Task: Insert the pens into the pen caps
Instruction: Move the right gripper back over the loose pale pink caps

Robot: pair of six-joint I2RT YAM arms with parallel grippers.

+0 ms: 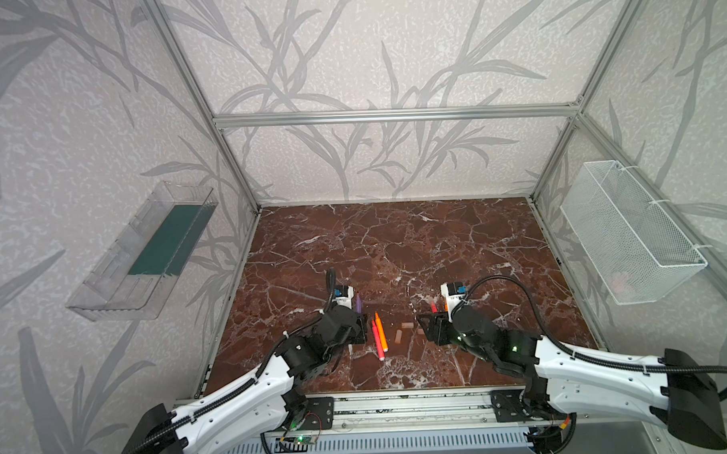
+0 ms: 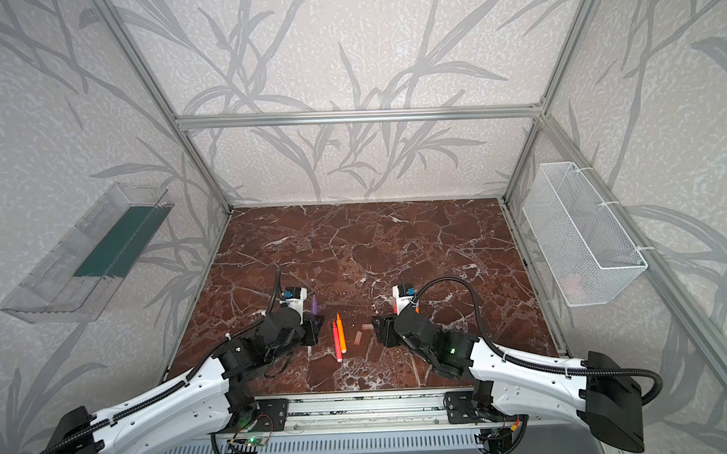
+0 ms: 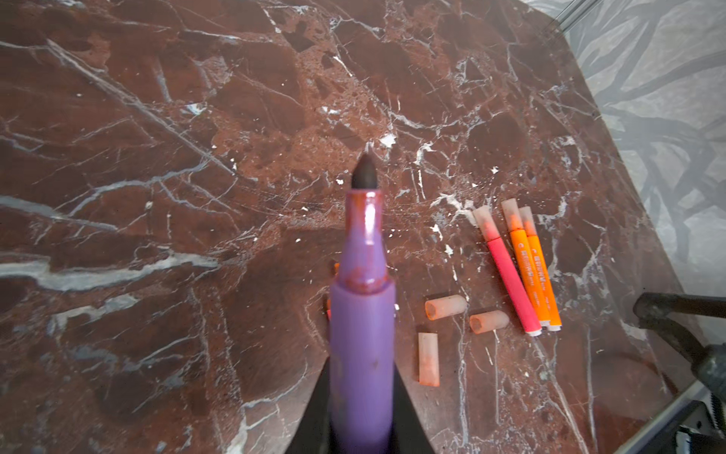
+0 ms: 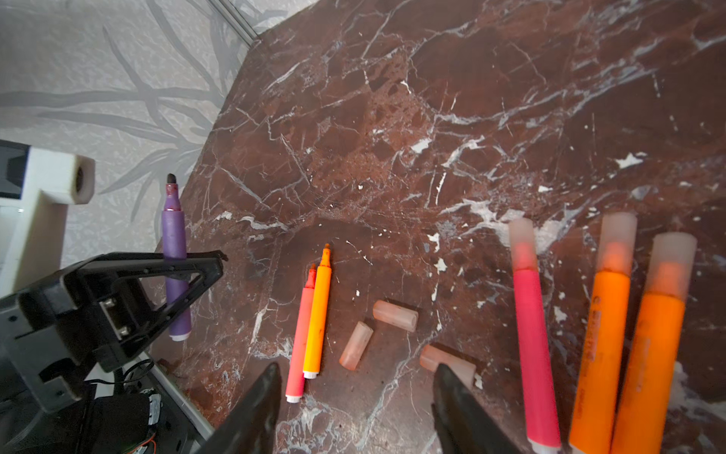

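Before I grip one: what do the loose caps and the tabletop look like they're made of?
Loose caps: probably frosted translucent plastic, matte pale pink; hollow tubes with light passing through. Tabletop: looks like polished red-brown marble with white veins, though it may be printed laminate.

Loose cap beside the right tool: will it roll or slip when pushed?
Probably rolls: the cap is a short round tube lying sideways on the polished marble table. Likely very light, being thin translucent plastic, so the right tool could flick it away.
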